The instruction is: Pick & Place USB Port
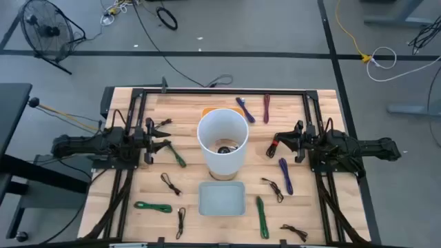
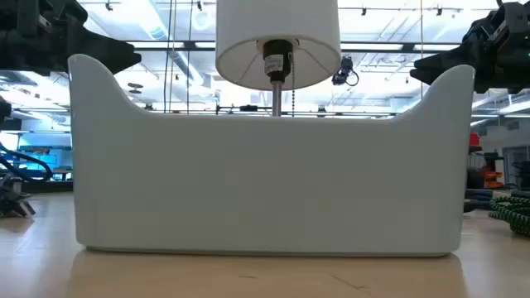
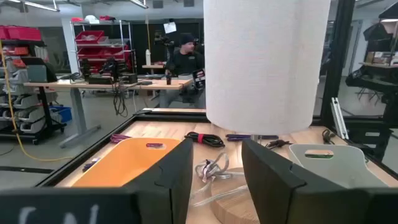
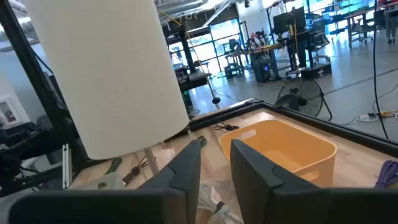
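Observation:
Several short cables lie flat on the wooden table: green ones (image 1: 176, 157) (image 1: 153, 206) (image 1: 262, 215), purple ones (image 1: 244, 109) (image 1: 285, 176), a dark red one (image 1: 267, 107) and black ones (image 1: 170, 182) (image 1: 273, 188). My left gripper (image 1: 162, 137) (image 3: 214, 180) hovers open left of the white lamp (image 1: 222, 140), with its fingers pointing at the lamp. My right gripper (image 1: 275, 145) (image 4: 216, 171) hovers open to the right of the lamp and faces it as well. Neither gripper holds anything.
The lamp stands mid-table, its shade (image 3: 267, 62) (image 4: 106, 74) filling much of both wrist views. An orange bin (image 1: 210, 111) (image 3: 130, 163) (image 4: 280, 146) sits behind it and a white bin (image 1: 222, 198) (image 2: 265, 165) in front. A black frame (image 1: 220, 91) borders the table. A person (image 3: 186, 56) sits at a desk beyond it.

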